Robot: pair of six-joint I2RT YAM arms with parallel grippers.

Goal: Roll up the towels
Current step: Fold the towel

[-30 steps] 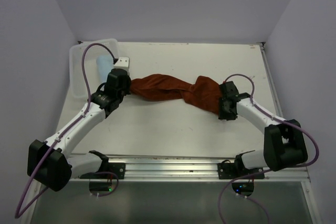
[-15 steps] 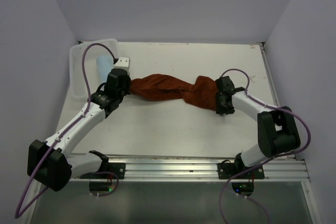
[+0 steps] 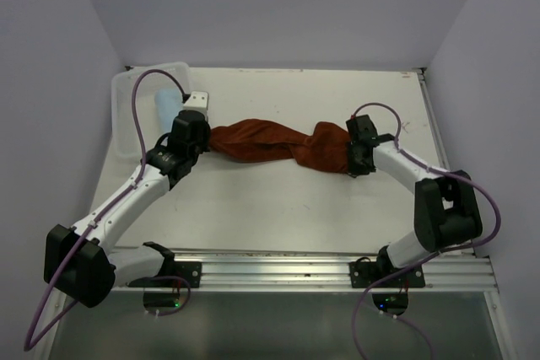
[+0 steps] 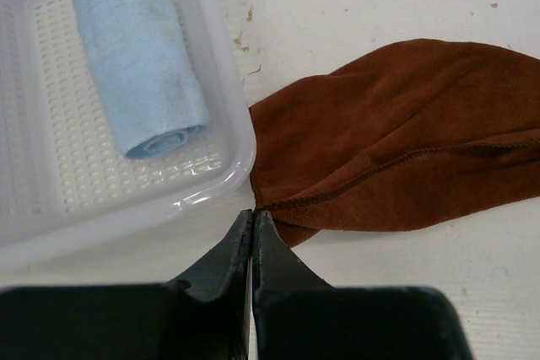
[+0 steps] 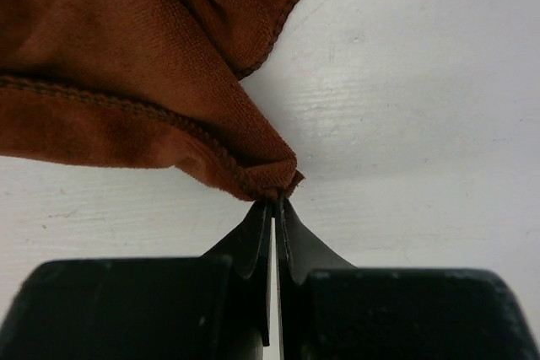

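1. The white table [image 3: 278,200] carried everything and ran out ahead of both pairs of fingers.
2. The brown towel [image 3: 270,142] lay on the table, stretched between the two pairs of fingers. It was twisted and bunched partway along, nearer the right fingers. Its flatter end lay toward the left fingers.
3. A clear plastic basket [image 3: 124,115] with a perforated floor sat on the table just left of the left fingers. In the left wrist view its near corner was just beside the towel's corner; I could not tell whether they touched.
4. A blue towel [image 4: 135,56], already rolled, lay inside the basket, ahead and to the left of the left fingers, with its spiral end facing them.
5. The left fingers [image 4: 228,255] were pressed together. Their tips met at the hemmed corner of the brown towel and appeared to pinch it, though the very edge of the cloth was hard to make out between them.
6. The right fingers [image 5: 246,246] were closed tight on the opposite corner of the brown towel. The folded hem sat right at their tips and the cloth spread away ahead and to their left.
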